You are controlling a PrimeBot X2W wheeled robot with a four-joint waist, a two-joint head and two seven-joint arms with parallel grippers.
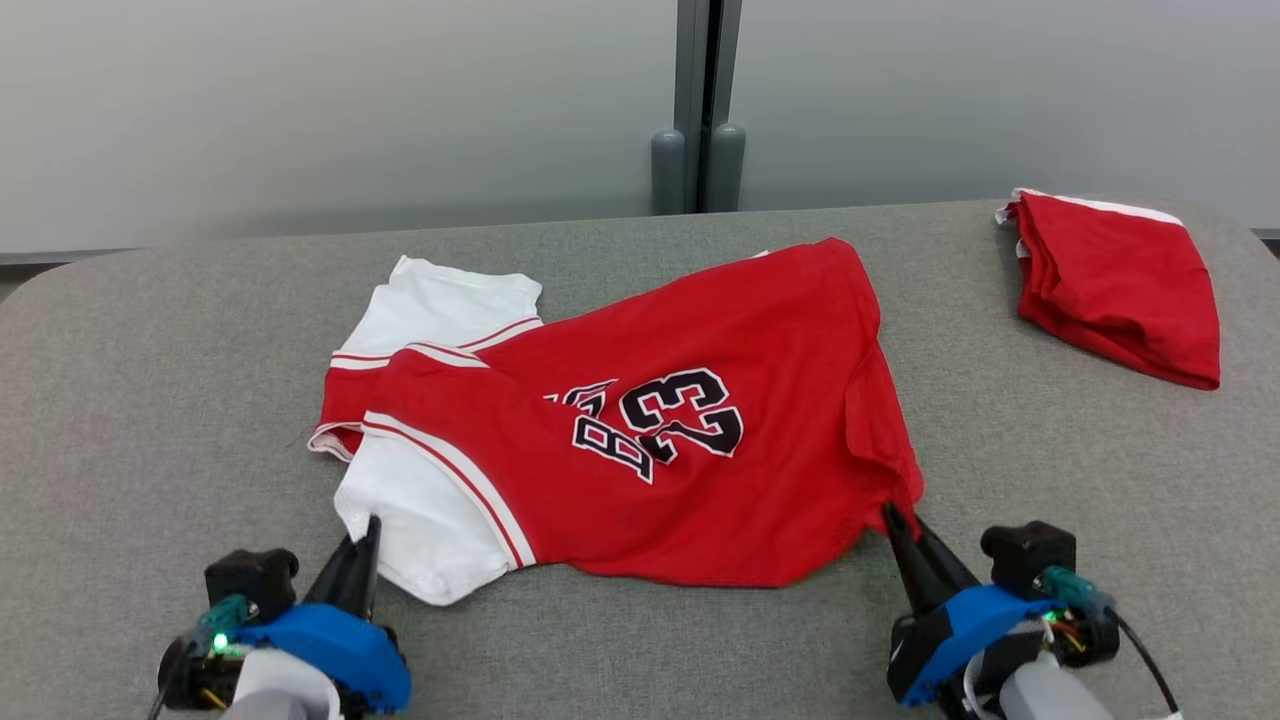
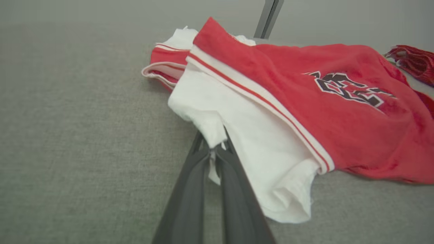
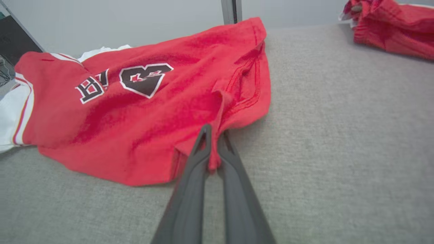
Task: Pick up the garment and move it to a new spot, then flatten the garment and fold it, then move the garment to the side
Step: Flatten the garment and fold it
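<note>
Left gripper [image 2: 213, 144]: dark tapered fingers clamped on a thin fold at the white sleeve edge of the shirt [image 1: 680, 440]. Right gripper [image 3: 213, 135]: fingers pinched on the red hem corner, with cloth bunched between them. The shirt lies rumpled and roughly spread at mid-table. Its body is red knit printed with a black-and-white "23", and its sleeves are white with red-striped bands. Table [image 1: 150, 400]: grey woven covering, rounded corners. Second red garment [image 1: 1120, 290]: folded, well apart at far right.

L end effector [image 1: 368, 528] sits lower left, fingers pointing up, closed w/ tips pinching the garment [image 1: 650, 420] at its white sleeve. R end effector [image 1: 892, 518] sits lower right, fingers angled up-left, clamped on the red hem corner.
</note>
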